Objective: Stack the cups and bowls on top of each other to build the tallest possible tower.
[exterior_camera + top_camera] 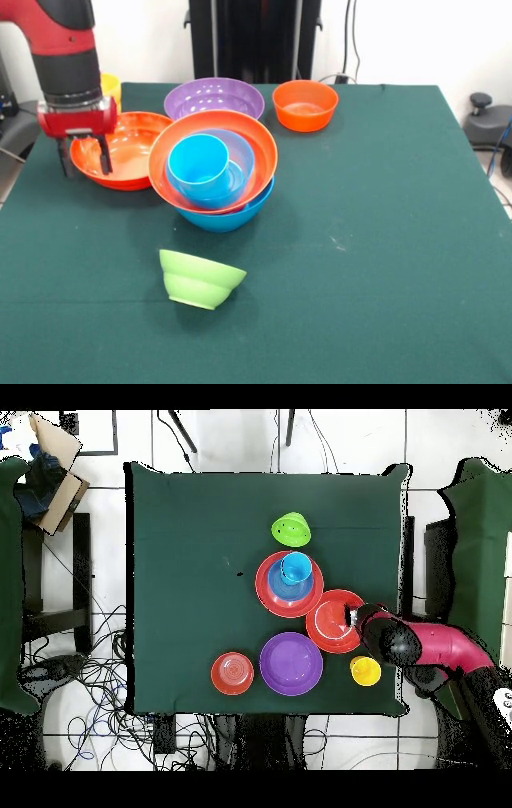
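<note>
While tower [216, 172] stands: four loose bowls, one yellow cup [366, 671].

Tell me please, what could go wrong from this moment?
The gripper hangs open over the loose large orange bowl, close to the tower; lifting that bowl could bump the tilted pile. The blue cup leans inside and may tip out. The lime green bowl lies tilted, awkward to grasp.

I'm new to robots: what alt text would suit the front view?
A red and black robot arm holds its open gripper over an orange bowl on a green table, beside a tower of nested bowls topped by a blue cup. A lime bowl, purple bowl, small orange bowl and yellow cup stand apart.
</note>
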You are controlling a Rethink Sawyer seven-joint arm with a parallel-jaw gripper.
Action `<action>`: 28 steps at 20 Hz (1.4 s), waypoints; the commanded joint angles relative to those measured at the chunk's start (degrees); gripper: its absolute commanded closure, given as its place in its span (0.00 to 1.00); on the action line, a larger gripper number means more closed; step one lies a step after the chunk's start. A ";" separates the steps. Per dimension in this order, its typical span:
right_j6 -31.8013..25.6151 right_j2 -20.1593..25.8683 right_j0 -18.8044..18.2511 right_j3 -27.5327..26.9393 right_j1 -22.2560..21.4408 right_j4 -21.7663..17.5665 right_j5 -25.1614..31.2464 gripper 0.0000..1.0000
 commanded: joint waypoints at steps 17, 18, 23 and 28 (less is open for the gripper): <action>-1.84 -4.31 3.40 -5.43 6.85 -3.03 -3.80 1.00; -1.83 -4.29 3.49 -5.26 6.58 -2.81 -3.58 1.00; -1.64 -4.24 4.12 -3.15 3.71 -0.94 -1.62 1.00; -1.27 -4.14 4.46 -0.29 -0.71 1.21 0.31 1.00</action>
